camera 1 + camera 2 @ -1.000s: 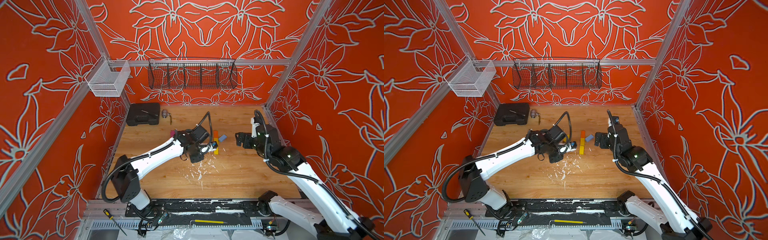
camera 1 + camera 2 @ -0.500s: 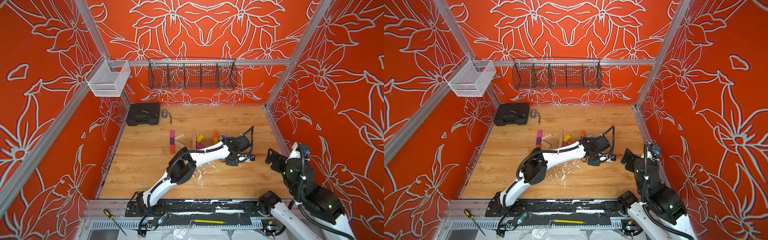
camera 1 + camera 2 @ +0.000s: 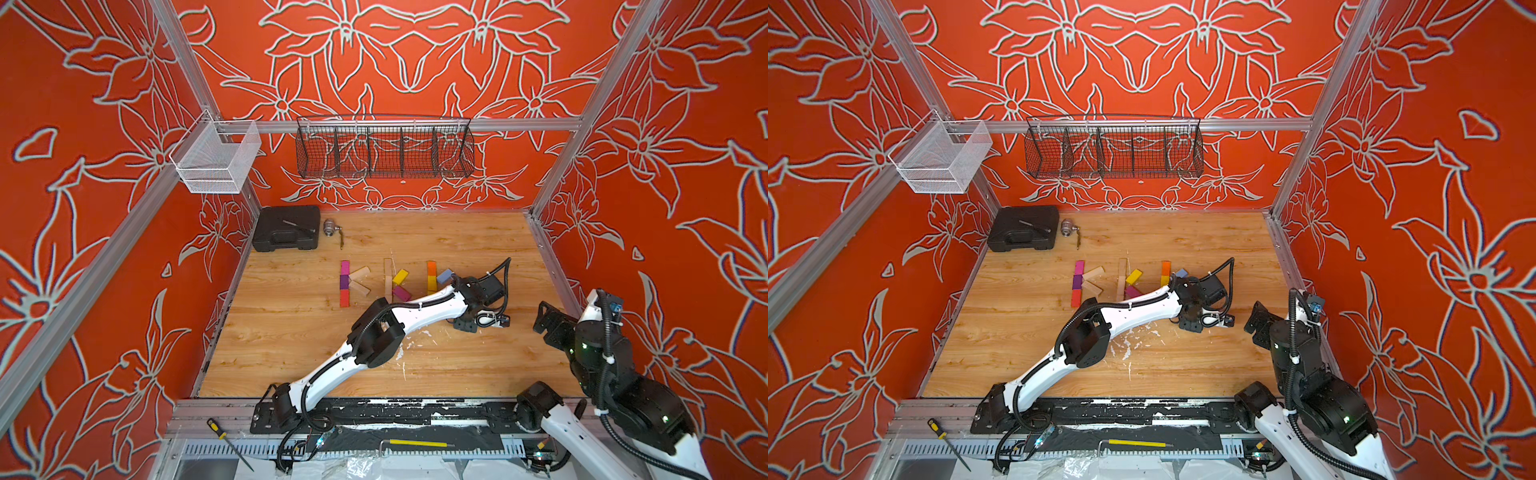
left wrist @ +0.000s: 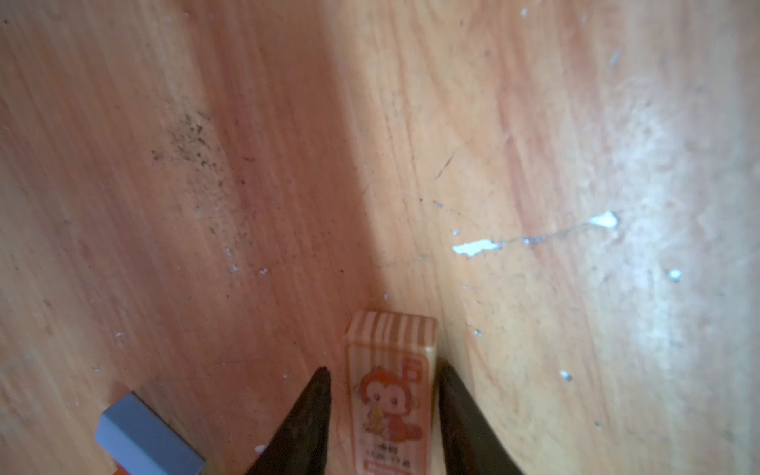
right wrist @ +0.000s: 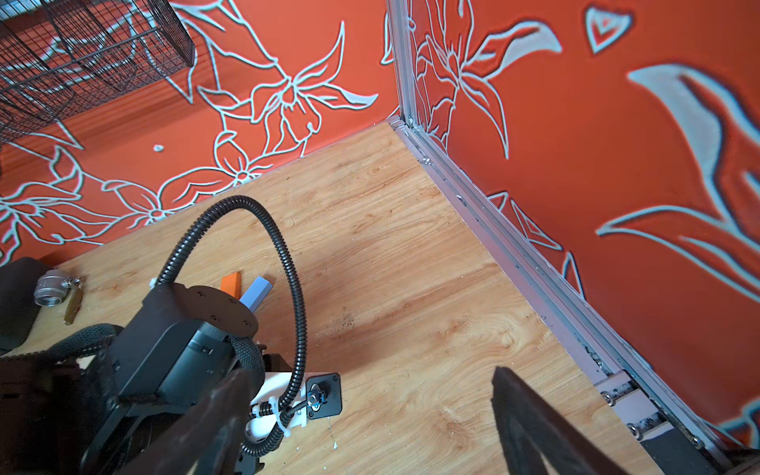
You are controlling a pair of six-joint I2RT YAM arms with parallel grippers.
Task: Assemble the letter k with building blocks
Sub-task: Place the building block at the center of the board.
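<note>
Jaws of the left gripper (image 4: 384,369) are parted slightly astride the printed block (image 4: 390,395), unclamped; that block is laid flat near the light blue block (image 4: 144,440). Right gripper (image 5: 370,372) is held wide, empty.

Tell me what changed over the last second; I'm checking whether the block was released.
The left end effector swung rightward from the middle blocks and opened, letting go of the monkey-printed block. The right end effector, open, drew back toward its base. The other blocks stayed put.
</note>
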